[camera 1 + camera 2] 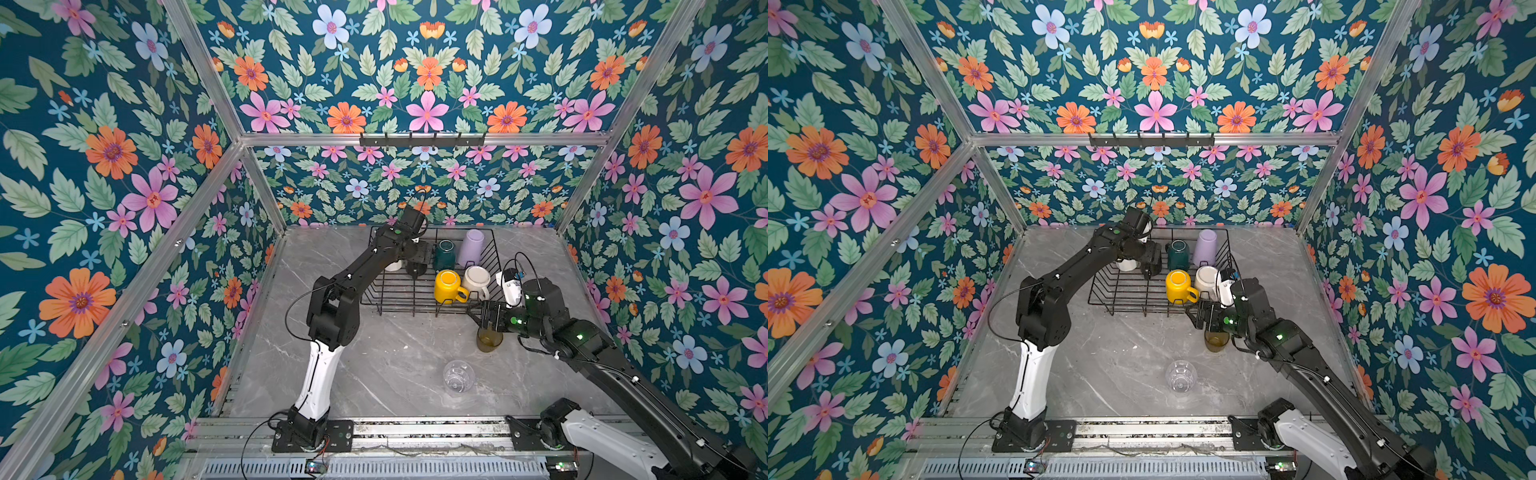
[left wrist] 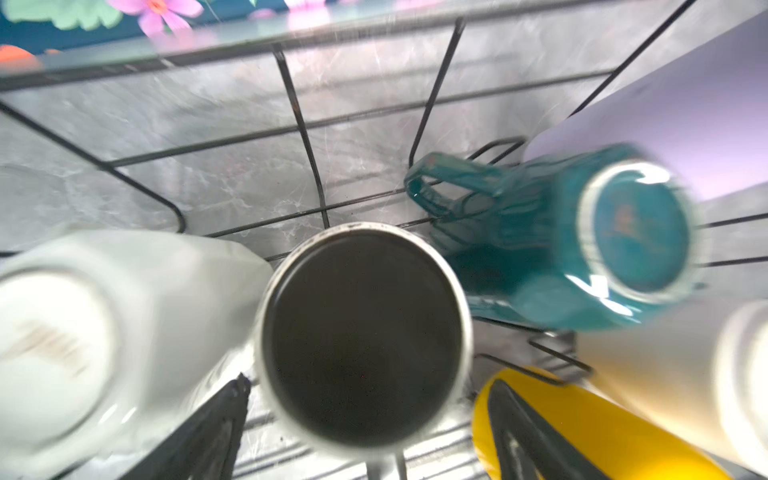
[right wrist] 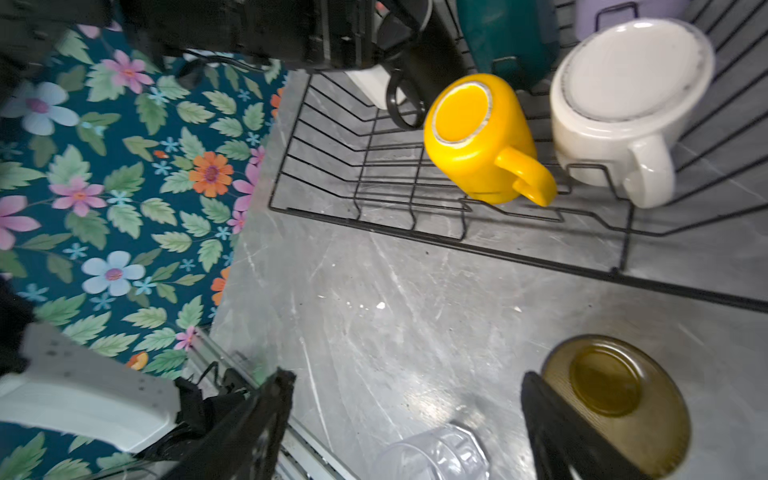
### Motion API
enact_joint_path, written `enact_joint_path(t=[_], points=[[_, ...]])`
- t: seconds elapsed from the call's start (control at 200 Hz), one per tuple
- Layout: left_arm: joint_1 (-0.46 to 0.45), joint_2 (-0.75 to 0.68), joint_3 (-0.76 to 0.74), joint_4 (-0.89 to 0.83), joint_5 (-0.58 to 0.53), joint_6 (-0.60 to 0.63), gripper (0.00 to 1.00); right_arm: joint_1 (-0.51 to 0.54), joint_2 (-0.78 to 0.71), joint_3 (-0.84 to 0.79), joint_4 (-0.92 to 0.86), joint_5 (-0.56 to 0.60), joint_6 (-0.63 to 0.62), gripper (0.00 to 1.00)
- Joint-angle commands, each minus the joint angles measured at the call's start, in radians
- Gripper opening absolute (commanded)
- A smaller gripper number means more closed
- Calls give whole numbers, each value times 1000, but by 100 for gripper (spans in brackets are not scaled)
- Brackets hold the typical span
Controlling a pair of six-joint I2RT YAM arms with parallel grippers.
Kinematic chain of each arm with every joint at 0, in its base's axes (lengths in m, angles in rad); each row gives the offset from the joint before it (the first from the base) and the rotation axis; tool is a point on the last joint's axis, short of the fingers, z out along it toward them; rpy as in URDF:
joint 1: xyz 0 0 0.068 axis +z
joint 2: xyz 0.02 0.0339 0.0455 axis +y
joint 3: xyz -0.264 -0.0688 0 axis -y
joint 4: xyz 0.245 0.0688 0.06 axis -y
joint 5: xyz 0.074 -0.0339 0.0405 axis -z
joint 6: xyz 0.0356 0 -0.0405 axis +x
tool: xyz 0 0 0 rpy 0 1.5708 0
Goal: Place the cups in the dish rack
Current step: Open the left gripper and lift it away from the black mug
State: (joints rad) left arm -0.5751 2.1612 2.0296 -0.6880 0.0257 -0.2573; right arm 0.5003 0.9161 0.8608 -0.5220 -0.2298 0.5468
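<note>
Right wrist view: right claw (image 3: 407, 376) open, finger (image 3: 552, 424) over olive tumbler (image 3: 615, 386) on table (image 3: 374, 311) beside rack (image 3: 457, 245); an off-centre close could topple it. Left claw (image 2: 369, 382) open around black cup (image 2: 361, 336).

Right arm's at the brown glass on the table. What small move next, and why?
Probably slide the right gripper sideways until the brown glass sits between its fingers. The jaws are open, but in the wrist view the glass lies beyond one finger, not in the gap, and it is outside the rack.
</note>
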Motion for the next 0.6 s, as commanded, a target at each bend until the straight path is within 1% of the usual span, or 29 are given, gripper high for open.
enact_joint_path(t=[0.0,0.16,0.32,0.48,0.595], points=[[1,-72,-43,84,9,-21,92,1,6,8,-137,118,-16,81],[1,-215,-156,197,25,-47,92,0,6,-15,-183,157,1,75],[1,-394,-320,350,13,-82,93,1,30,-52,-172,169,27,68],[1,-617,-539,511,-11,-118,93,-8,66,-82,-165,219,32,63],[1,-800,-722,600,-48,-144,94,-55,71,-114,-135,195,41,60]])
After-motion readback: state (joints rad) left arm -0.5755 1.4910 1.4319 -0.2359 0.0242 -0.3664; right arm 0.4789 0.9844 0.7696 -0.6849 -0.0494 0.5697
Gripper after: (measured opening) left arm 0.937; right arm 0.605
